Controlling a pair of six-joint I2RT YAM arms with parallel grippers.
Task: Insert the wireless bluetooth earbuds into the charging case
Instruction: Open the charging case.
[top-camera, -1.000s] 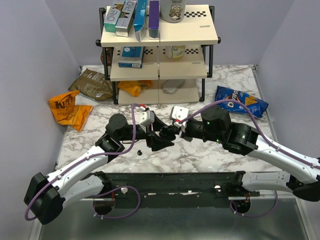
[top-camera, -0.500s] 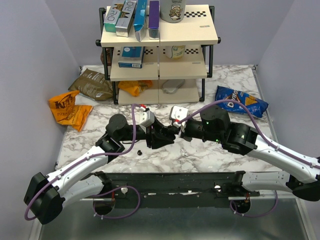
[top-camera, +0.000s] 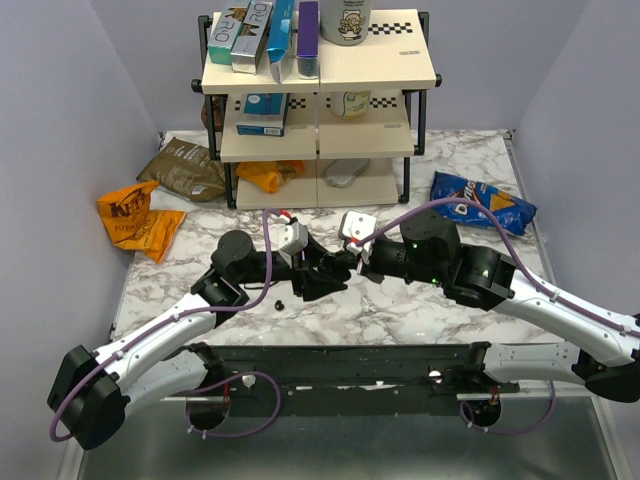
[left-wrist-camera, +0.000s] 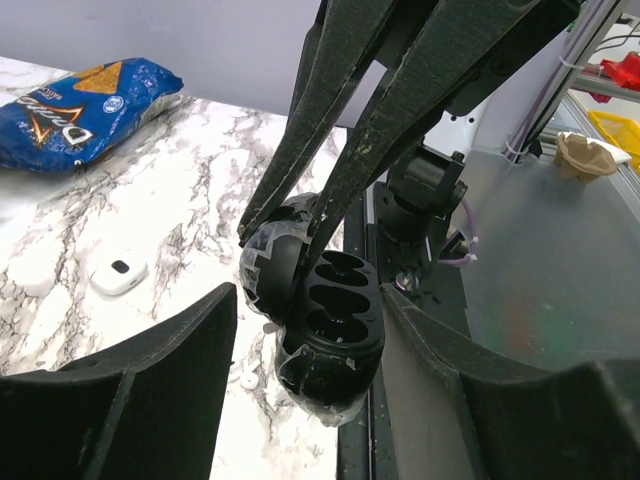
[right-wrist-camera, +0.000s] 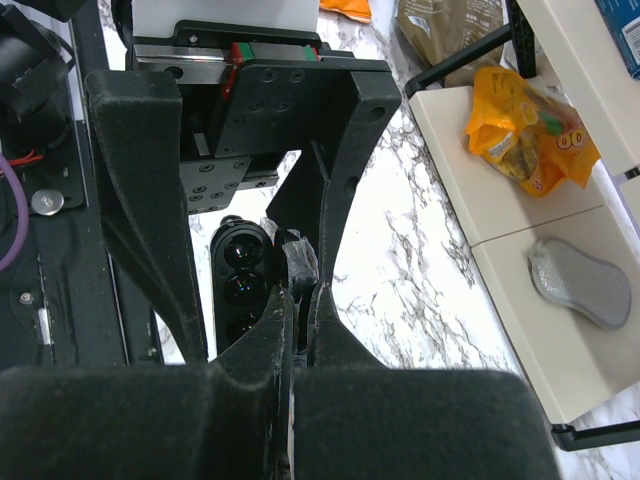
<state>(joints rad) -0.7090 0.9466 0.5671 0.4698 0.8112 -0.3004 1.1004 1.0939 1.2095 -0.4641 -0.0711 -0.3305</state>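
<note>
Top view: high behind the arm bases, facing down and toward the far wall. It takes in the whole worktop up to the shelf rack.
Left wrist: low, very near, facing right, with the blue bag beyond.
Right wrist: near, tilted down, facing left, with the rack's foot at frame right.
All three share the mid-worktop patch around the charging case; the wrist views see it from opposite sides.

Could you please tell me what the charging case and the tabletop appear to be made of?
The charging case: likely hard plastic, glossy black; light glints on its shell. The tabletop: white, veined marble look; real stone or printed laminate cannot be told.
</note>
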